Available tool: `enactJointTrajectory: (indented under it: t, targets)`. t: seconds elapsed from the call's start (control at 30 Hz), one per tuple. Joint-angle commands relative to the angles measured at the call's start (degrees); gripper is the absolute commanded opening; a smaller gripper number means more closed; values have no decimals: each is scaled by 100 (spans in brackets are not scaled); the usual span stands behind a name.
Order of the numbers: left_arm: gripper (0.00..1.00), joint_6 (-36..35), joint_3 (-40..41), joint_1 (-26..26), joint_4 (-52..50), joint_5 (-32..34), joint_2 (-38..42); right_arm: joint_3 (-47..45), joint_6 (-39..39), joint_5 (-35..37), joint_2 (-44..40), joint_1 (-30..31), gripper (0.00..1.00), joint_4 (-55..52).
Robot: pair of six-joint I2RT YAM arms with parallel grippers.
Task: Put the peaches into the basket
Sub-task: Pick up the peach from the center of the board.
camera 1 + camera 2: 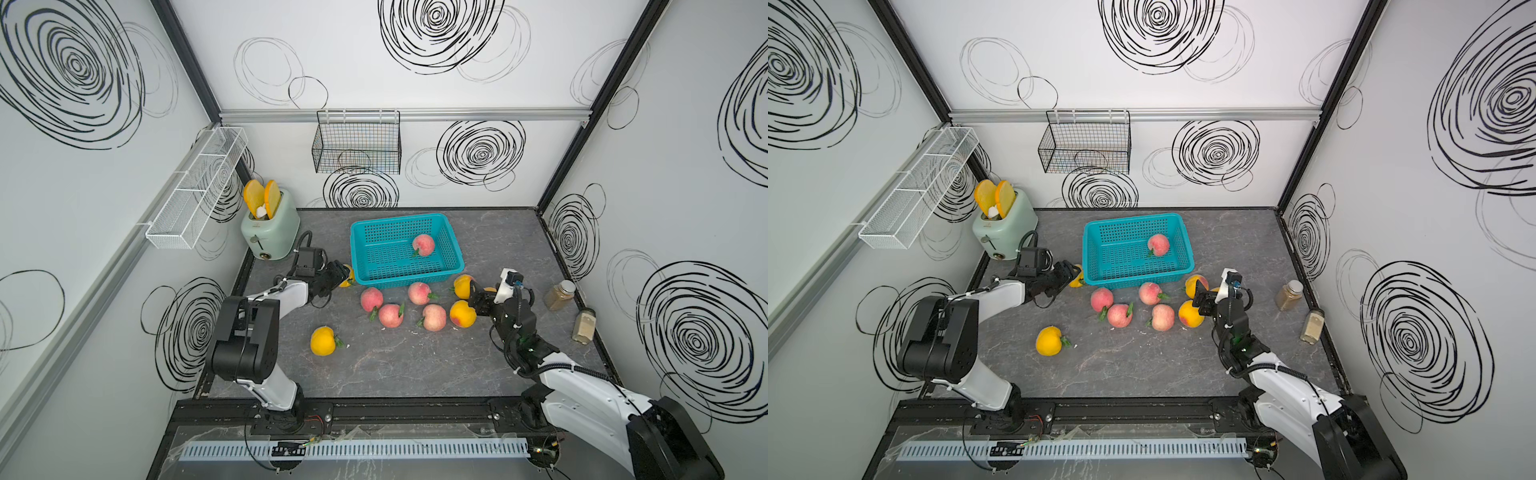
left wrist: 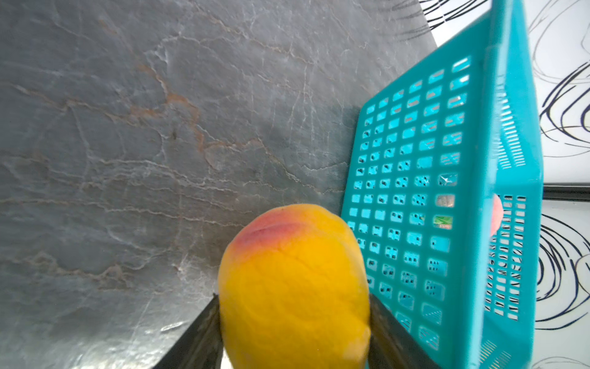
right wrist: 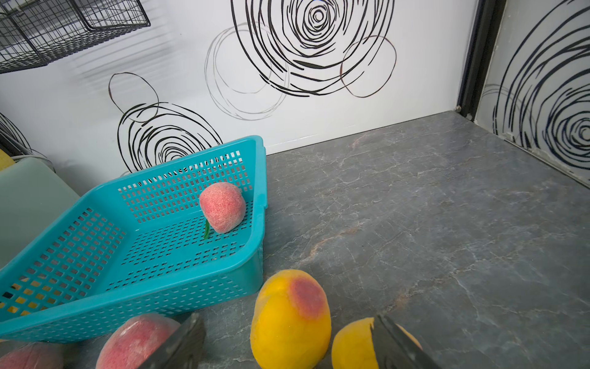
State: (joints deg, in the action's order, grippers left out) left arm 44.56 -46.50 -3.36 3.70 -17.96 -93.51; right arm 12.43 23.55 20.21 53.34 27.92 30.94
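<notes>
The teal basket (image 1: 395,219) stands at the back middle of the table with one pink peach (image 1: 424,244) inside. My left gripper (image 1: 343,275) is shut on a yellow peach (image 2: 293,281) right beside the basket's near-left corner (image 2: 415,191). My right gripper (image 1: 473,291) is open, its fingers (image 3: 188,335) standing on either side of a yellow peach (image 3: 290,319) without touching it. A second yellow peach (image 3: 351,348) lies partly behind one finger. Several pink peaches (image 1: 390,316) and two more yellow ones (image 1: 462,313) (image 1: 323,340) lie on the table in front of the basket.
A mint toaster (image 1: 270,232) with orange slices stands at the back left. A black wire basket (image 1: 357,143) hangs on the back wall and a white mesh rack (image 1: 195,187) on the left wall. Two jars (image 1: 561,295) (image 1: 583,326) stand by the right wall.
</notes>
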Motion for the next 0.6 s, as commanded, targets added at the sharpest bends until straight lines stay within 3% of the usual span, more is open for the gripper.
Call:
enactJointTrajectory:
  t: [0.0,0.57]
  targets:
    - [49,-120,105,67,262,-55,170,-26,18,98,-8,-8,85,139]
    - [49,-565,381,615,-60,39,1144,-58,62,51,36,-1,85,242]
